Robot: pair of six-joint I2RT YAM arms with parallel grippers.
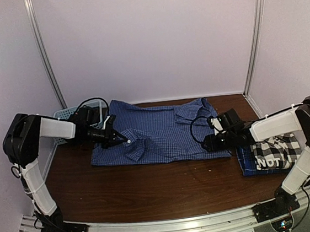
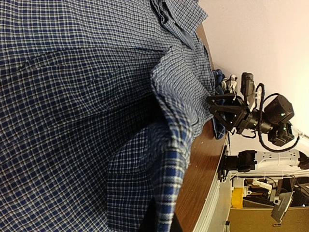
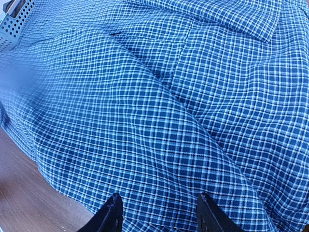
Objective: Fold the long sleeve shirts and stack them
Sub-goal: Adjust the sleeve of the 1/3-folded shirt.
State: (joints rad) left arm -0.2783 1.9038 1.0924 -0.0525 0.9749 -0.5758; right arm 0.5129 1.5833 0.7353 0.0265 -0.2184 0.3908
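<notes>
A soft, rumpled blue fine-check shirt (image 1: pixel 167 128) lies spread across the dark wooden table (image 1: pixel 151 188). The left claw (image 1: pixel 119 137) is clenched on a raised fold of it. The right claw (image 3: pixel 159 215) hangs released over its weave. A folded black-and-white plaid shirt (image 1: pixel 278 150) lies at the table's right.

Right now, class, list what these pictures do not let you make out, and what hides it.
Top view: lettering on the black-and-white plaid shirt, partly under the right arm, readable only as 'NOT'.
Top view: basket, mostly behind the left arm.
Left wrist view: left fingers, buried in the blue check shirt, cut by the bottom edge.
</notes>
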